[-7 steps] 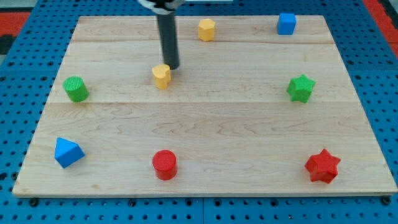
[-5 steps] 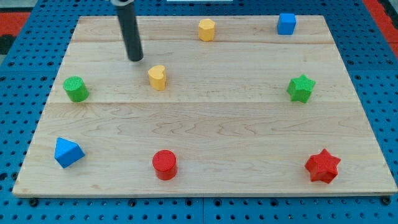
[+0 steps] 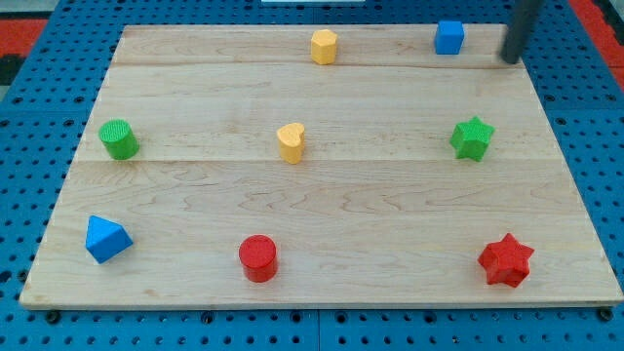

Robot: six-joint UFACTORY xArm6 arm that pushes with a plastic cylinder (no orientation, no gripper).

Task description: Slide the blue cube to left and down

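The blue cube point(image 3: 448, 37) sits near the top right corner of the wooden board point(image 3: 322, 234). My tip point(image 3: 510, 59) is at the board's top right edge, to the right of the blue cube and slightly lower, with a gap between them. The rod rises out of the view's top.
A yellow hexagonal block point(image 3: 324, 46) sits at top centre and a yellow heart block point(image 3: 291, 142) in the middle. A green cylinder point(image 3: 119, 139) is at left, a green star point(image 3: 472, 137) at right. A blue block point(image 3: 105, 239), a red cylinder point(image 3: 258, 258) and a red star point(image 3: 506, 260) line the bottom.
My tip has moved from the upper left across to the top right, beside the blue cube. The yellow heart now sits further right and lower. The blue cube has not moved.
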